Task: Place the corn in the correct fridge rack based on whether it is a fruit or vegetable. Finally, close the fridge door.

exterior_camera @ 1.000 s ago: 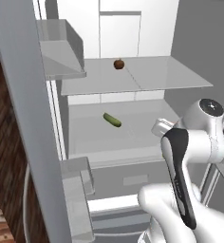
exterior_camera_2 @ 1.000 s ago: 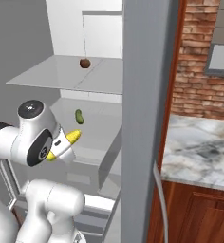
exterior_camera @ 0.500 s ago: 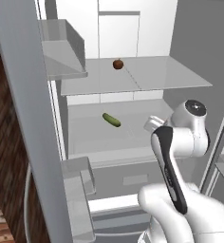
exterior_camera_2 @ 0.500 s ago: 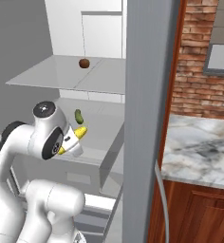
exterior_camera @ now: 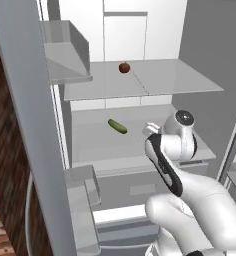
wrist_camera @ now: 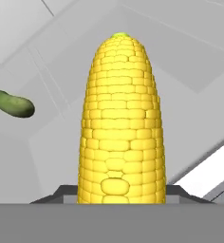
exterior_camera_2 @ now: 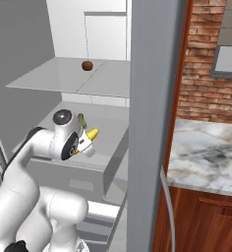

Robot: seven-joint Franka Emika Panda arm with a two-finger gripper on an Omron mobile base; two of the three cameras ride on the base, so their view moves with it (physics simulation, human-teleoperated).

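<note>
The corn (wrist_camera: 118, 118), a stubby yellow cob with a greenish end, stands between my gripper's (wrist_camera: 117, 193) dark fingertips, and the gripper is shut on it. In the right base view the corn's (exterior_camera_2: 91, 134) yellow end sticks out of the gripper (exterior_camera_2: 84, 141) just above the front of the fridge rack (exterior_camera_2: 110, 129). In the left base view that rack (exterior_camera: 97, 145) is the lower pale shelf, and my wrist (exterior_camera: 180, 134) hangs over its right front part.
A dark green cucumber (exterior_camera: 117, 126) (wrist_camera: 13, 104) lies on the lower shelf, left of the corn. A small brown round fruit (exterior_camera: 124, 67) (exterior_camera_2: 87, 65) sits on the upper shelf (exterior_camera: 155, 82). The open fridge door (exterior_camera_2: 152, 123) stands to the right, beside a marble counter (exterior_camera_2: 206, 152).
The arm has reached further into the fridge, carrying the corn toward the lower shelf. The cucumber and the round fruit have not moved.
</note>
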